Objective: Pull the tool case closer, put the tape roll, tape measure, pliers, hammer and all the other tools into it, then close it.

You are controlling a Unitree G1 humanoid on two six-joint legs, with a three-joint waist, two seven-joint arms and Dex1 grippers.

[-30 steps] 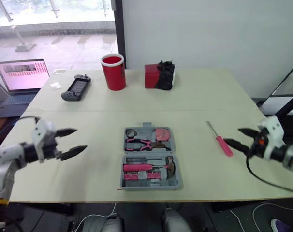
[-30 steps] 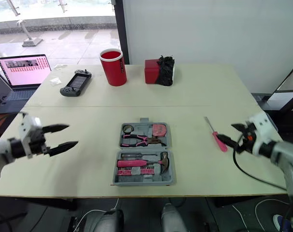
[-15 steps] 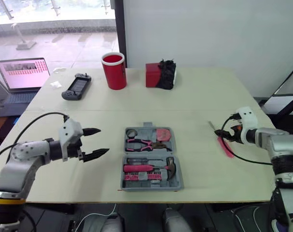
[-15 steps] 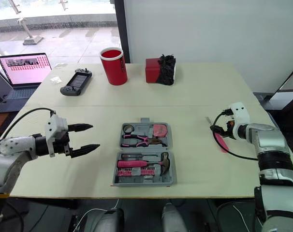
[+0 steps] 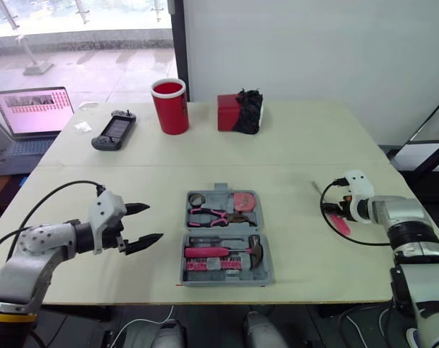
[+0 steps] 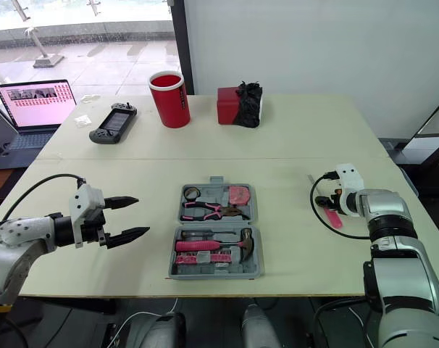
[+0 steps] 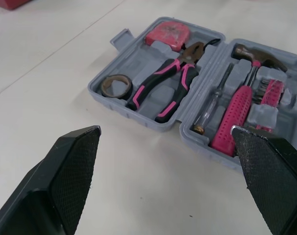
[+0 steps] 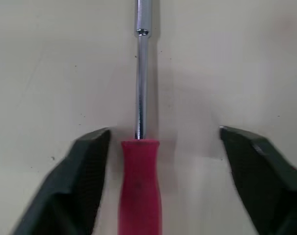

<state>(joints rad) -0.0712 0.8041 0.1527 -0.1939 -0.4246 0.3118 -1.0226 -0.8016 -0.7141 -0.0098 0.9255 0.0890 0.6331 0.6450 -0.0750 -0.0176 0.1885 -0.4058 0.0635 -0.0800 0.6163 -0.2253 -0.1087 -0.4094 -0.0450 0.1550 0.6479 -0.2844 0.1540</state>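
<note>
Straddling the red screwdriver (image 8: 139, 186) on the table (image 6: 292, 130), the right gripper (image 8: 164, 131) is spread wide, one finger on each side of the handle. Tool case (image 6: 214, 224) lies open at centre-near, left of the screwdriver, holding tape roll (image 7: 115, 86), tape measure (image 7: 168, 35), pliers (image 7: 163, 90) and hammer (image 7: 234, 122). Left gripper (image 6: 142, 215) hovers left of the case, fingers apart.

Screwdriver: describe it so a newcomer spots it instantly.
On the beige table, look to the robot's right of the open grey tool case. The screwdriver lies alone between the open fingers of the right end effector: red handle, steel shaft, the one tool outside the case.
</note>
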